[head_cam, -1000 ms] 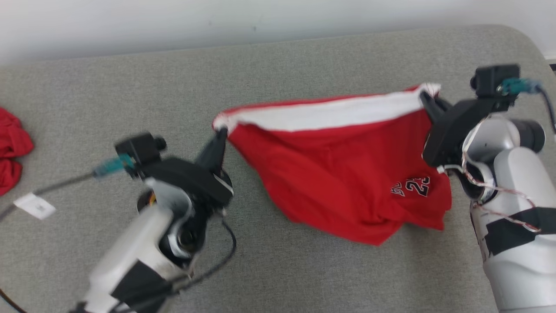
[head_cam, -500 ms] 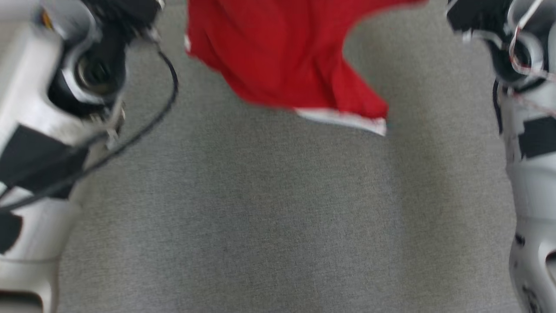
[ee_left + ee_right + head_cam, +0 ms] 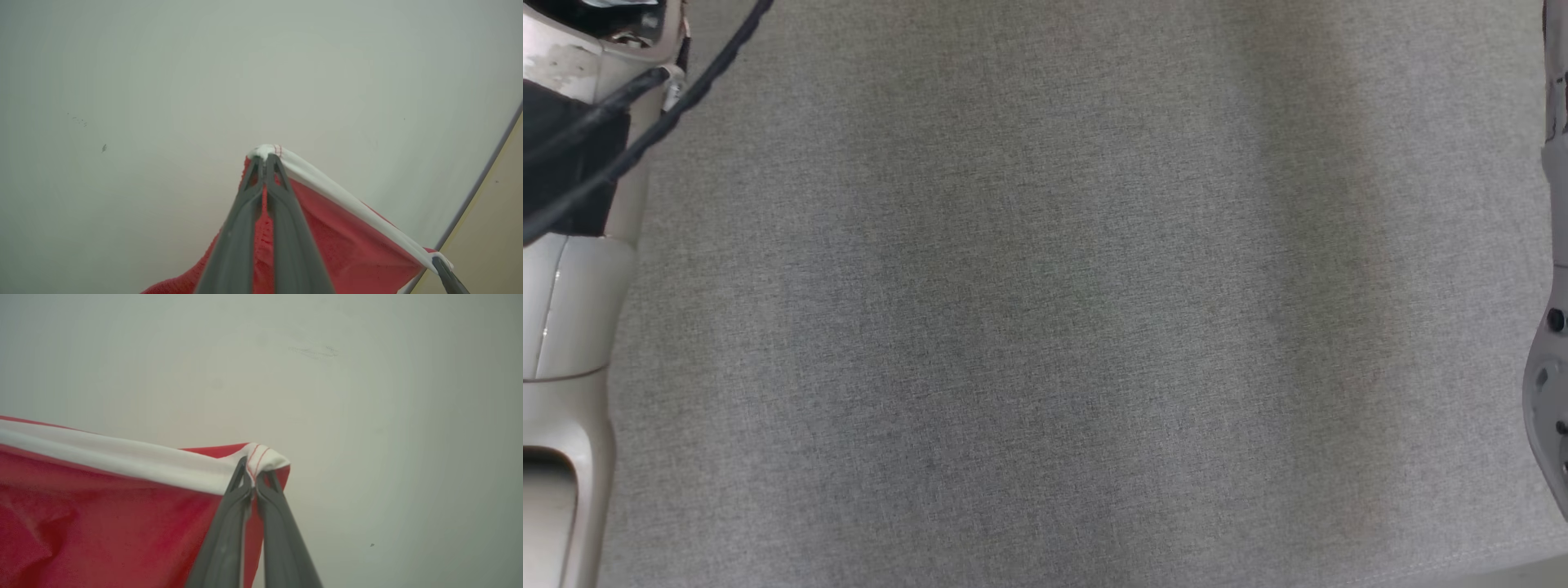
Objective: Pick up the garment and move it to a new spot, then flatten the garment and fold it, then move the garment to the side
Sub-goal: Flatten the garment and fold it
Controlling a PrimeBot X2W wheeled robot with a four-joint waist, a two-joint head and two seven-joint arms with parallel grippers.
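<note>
My left pincer [image 3: 265, 160] is pinched tight on one corner of the red jersey-knit garment with a broad white band along its edge [image 3: 351, 245], the two long dark fingers pressed together with a fold of red cloth caught between them and the white corner bunched at their tips. My right pincer [image 3: 254, 477] is clamped in the same way on the opposite corner, where thin red stitching crosses the white band [image 3: 122, 457]. In the left wrist view that band runs taut from my left fingertips down and to the right, where one dark finger of my right pincer [image 3: 446, 277] meets it. In the right wrist view the red cloth spreads out to the left of the fingers and sags below the band in soft creases. So the garment is held up between my two pincers, with the plain pale wall [image 3: 163, 81] behind it in both wrist views. The head view looks down on the flat grey woven fabric surface [image 3: 1045, 327], with my pale left forearm [image 3: 564, 310] and its black cable [image 3: 686, 90] along the left edge, and a strip of my pale right arm [image 3: 1553, 367] along the right edge.
</note>
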